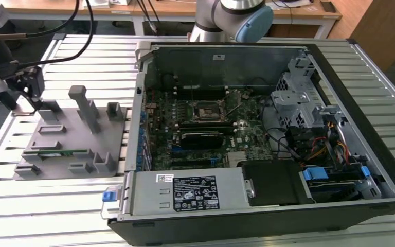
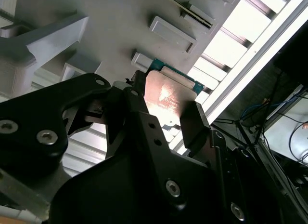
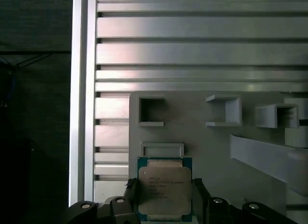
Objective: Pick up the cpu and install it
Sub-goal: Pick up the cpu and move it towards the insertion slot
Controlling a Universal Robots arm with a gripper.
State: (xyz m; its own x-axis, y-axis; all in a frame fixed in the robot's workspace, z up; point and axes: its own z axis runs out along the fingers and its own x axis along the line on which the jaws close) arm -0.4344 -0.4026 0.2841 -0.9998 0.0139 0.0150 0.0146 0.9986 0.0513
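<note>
The cpu (image 3: 164, 188) is a small square chip with a silvery top and a blue-green rim. It sits between the two dark fingers (image 3: 132, 191) of my gripper (image 3: 164, 197), which is shut on its opposite edges. In the second wrist view the cpu (image 2: 168, 94) is held just over the near edge of the grey fixture (image 2: 120, 21). In the exterior view my gripper (image 1: 24, 100) hangs at the far left, over the grey fixture's (image 1: 70, 139) back corner. The black square socket (image 1: 208, 110) lies in the middle of the motherboard, well off to the exterior view's right.
An open computer case (image 1: 266, 206) fills the exterior view's right, with drive cages, cables and a power supply (image 1: 191, 193) around the motherboard. The fixture has upright posts (image 1: 88, 108) and holds a green memory stick (image 1: 57, 152). A slatted metal table (image 1: 39, 206) lies beneath.
</note>
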